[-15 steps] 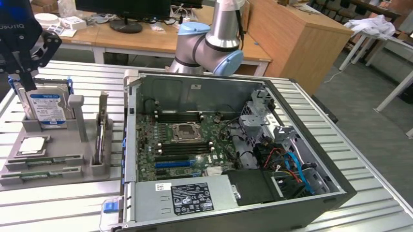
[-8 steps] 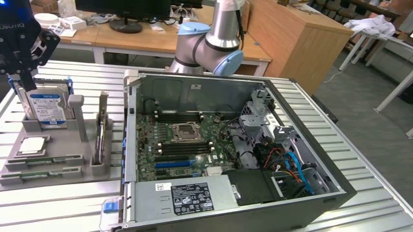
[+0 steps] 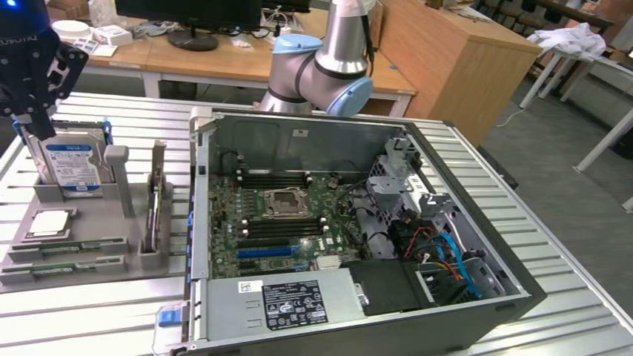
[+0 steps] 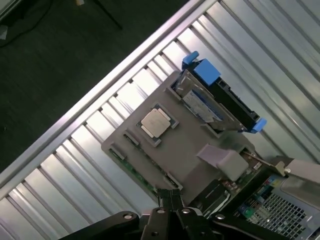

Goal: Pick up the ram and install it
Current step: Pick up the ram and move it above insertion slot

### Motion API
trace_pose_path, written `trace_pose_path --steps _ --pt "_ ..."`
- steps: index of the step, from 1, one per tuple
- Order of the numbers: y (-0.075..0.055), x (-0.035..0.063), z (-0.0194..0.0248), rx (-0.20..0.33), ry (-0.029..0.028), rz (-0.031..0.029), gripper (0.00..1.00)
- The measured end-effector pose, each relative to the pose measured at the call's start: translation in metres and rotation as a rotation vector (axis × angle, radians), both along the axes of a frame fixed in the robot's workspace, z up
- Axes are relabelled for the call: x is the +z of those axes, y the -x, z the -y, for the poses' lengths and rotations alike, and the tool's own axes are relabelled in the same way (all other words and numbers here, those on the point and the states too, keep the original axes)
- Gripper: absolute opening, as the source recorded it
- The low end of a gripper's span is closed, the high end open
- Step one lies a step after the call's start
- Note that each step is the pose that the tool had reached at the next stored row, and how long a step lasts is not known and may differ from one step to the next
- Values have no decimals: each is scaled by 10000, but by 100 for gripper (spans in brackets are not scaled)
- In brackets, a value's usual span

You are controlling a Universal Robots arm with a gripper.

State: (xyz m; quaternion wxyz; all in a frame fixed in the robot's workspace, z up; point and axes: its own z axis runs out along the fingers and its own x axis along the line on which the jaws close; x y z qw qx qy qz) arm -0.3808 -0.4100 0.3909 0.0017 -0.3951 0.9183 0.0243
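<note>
**Desk:** What is shown at the fingers?

**Bench:** The fingers are seen pressed together, tip to tip, with nothing caught between them. The gripper is pictured empty, hung above the far corner of the grey holder, just beside the upright hard drive.

**Desk:** And where is the ram placed?

**Bench:** The ram is stood on its long edge in a groove at the holder's near edge, with a second stick lodged alongside it; neither is touched. A square CPU chip is seated between the sticks and the drive. To the exterior view's right the computer case is left open and the motherboard exposed, its dark memory slots unfilled as far as can be told.

**Desk:** How is the reach for the stick judged best handled?

**Bench:** It is judged that the jaws must be parted first, then brought down square over the stick's middle, so that it is taken by its two faces. The wrist is best turned until the fingers run in line with the groove; a skewed grip could be expected to jam the board against the holder's walls. Clearance should be given to the neighbouring stick and the chip, and a light squeeze is thought enough for so thin a board
</note>
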Motion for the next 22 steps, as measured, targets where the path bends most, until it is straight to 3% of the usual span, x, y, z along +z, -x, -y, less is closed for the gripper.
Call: trace_pose_path --steps 22 --pt "0 -4 0 4007 4 -1 11"
